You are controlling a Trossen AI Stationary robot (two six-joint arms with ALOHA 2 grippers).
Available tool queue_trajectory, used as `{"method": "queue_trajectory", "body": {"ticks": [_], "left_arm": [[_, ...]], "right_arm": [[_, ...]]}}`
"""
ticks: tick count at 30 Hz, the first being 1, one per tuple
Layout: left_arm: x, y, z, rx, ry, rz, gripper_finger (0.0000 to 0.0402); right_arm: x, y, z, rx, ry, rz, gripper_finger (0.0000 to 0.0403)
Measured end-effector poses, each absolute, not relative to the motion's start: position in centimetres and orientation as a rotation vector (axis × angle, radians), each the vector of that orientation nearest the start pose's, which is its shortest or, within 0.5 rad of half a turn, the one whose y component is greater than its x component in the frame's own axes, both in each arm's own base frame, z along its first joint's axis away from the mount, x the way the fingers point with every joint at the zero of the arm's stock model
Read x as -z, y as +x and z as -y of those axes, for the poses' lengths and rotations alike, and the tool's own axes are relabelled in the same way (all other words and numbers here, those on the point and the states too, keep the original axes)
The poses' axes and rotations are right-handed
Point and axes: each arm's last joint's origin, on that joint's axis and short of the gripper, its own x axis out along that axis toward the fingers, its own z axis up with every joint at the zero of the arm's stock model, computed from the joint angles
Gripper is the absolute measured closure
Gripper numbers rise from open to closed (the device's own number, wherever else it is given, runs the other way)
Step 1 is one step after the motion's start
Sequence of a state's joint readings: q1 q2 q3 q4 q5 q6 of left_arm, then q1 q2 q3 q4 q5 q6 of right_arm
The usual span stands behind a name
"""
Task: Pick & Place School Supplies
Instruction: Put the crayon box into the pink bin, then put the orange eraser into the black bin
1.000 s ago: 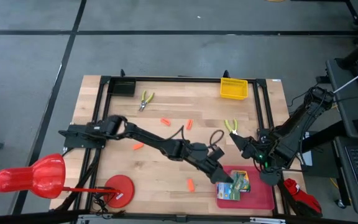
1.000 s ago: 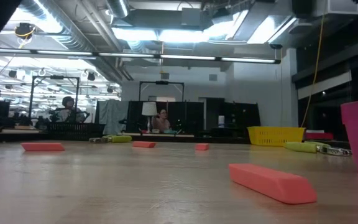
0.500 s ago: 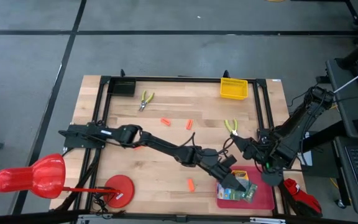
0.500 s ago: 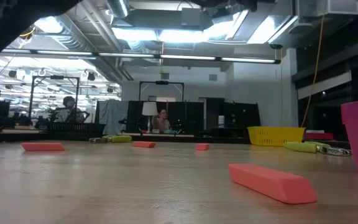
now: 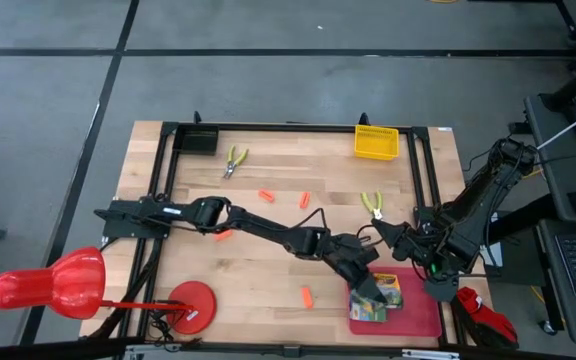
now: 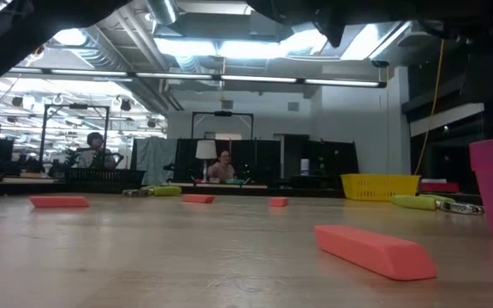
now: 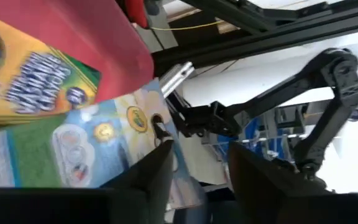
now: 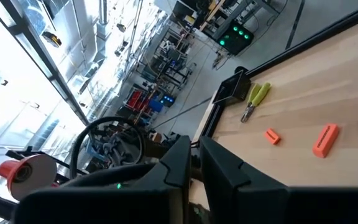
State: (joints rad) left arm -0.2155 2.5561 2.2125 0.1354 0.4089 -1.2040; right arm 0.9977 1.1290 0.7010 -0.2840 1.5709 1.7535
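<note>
Crayon boxes point(image 5: 382, 297) lie on the flat red tray point(image 5: 418, 315) at the near right. In the left wrist view a yellow-green box point(image 7: 36, 87) and a light-blue one point(image 7: 98, 140) lie side by side. My left gripper point(image 5: 366, 292) hangs open over the tray's left edge, right beside them, nothing between its fingers. My right gripper point(image 5: 382, 231) is shut and holds nothing, just far of the tray. One yellow-handled tool point(image 5: 371, 204) lies by it, another point(image 5: 234, 158) at the far left. Orange stubs point(image 5: 265, 195), point(image 5: 305, 199), point(image 5: 222, 235), point(image 5: 307, 297) lie scattered on the wood. My left gripper has one finger point(image 7: 157, 165) at the light-blue box's edge point(image 7: 149, 127); whether it touches the box, I cannot tell. The box lies flat on the tray.
A yellow mesh basket point(image 5: 376, 141) stands at the far right. A black frame point(image 5: 298, 128) runs around the table. A red lamp-like stand point(image 5: 190, 305) sits at the near left. Bare wood lies between the stubs in the middle.
My left arm has stretched farther toward the table's right edge; its gripper went over the boxes on the tray and then came back a little toward the tray's left edge. The boxes lie on the tray.
</note>
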Motion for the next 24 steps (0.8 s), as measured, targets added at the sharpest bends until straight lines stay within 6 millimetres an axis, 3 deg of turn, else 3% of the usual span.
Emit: {"method": "queue_trajectory", "body": {"ticks": [8,17,21,24], "left_arm": [[-20.2,56.8,12.6,0.406,-1.171,-0.584,0.0213],[-20.9,56.8,9.8,0.401,-1.145,-0.64,0.022],[-22.2,55.8,8.9,0.37,-1.057,-0.717,0.0231],[-24.2,54.1,7.2,0.276,-0.934,-0.794,0.0239]], "right_arm": [[-25.1,13.6,-15.8,0.52,1.011,0.299,0.0363],[-25.1,13.3,-16.0,0.504,1.012,0.291,0.0363],[-25.1,13.1,-16.2,0.494,1.013,0.286,0.0363],[-25.0,13.0,-16.3,0.483,1.005,0.267,0.0363]]}}
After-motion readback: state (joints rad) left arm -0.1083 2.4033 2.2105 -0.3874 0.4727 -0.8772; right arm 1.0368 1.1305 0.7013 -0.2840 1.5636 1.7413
